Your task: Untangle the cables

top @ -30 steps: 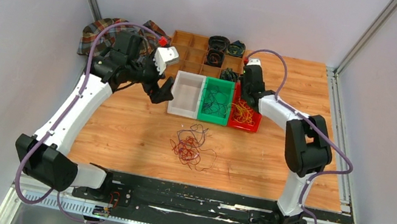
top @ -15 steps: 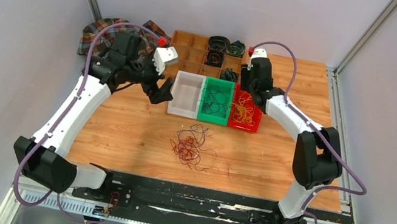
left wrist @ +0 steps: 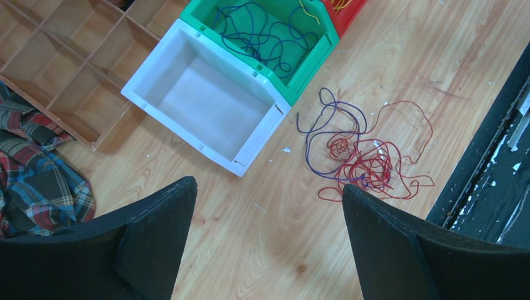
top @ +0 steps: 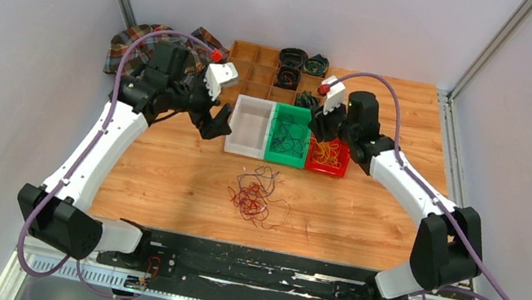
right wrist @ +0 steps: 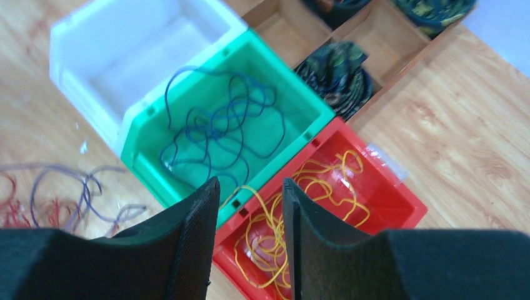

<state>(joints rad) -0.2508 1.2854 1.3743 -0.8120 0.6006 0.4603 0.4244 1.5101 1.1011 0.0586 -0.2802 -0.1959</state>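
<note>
— Wooden table [top: 368, 209], that one. What's on it, biggest first?

— At the far edge I see a wooden tray [top: 254, 55] split into compartments, a few of them holding dark bundles. A plaid cloth [top: 129, 43] lies crumpled to its left. In front of the tray, three bins stand touching in a row: a white bin [top: 251, 124], a green bin [top: 283, 159] and a red bin [top: 325, 169].

— And your own tools?

— My left gripper [left wrist: 269, 187] hangs just left of the white bin. Its jaws are spread wide with nothing between them. My right gripper [right wrist: 250, 182] is above the red bin, its jaws parted by a narrow gap, and I see nothing pinched there.

— Where are the cables?

— The cables [top: 258, 198] lie in a loose tangle on the bare wood, on the near side of the bins and well apart from both grippers. They are mostly red loops with dark blue ones running through them. More blue strands [right wrist: 219, 125] curl inside the green bin, and yellow strands [right wrist: 312, 181] lie in the red bin.
</note>
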